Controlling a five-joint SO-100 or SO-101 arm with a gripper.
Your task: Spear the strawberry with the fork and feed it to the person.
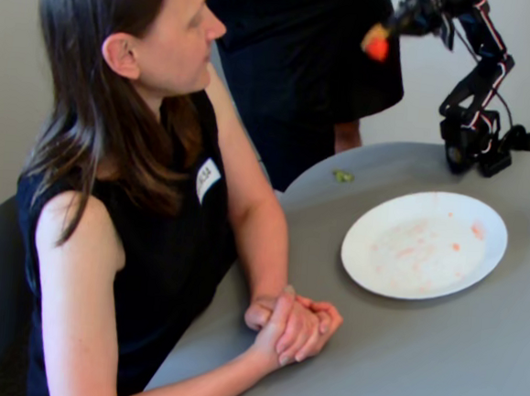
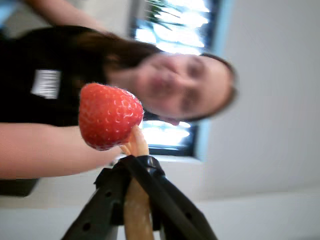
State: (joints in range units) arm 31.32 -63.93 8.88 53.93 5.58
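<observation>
Above the worktop [image 1: 436, 358], claw [image 2: 134, 172] gripped the fork [image 2: 136, 145]; strawberry [image 2: 109, 116] speared, raised apart from person's [image 1: 149, 152] face.

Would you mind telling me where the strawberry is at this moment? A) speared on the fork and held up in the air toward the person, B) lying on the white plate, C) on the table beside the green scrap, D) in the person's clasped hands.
A: the strawberry sits on the fork tip, raised well above the plate, which holds only red smears, while the person looks toward it.
</observation>
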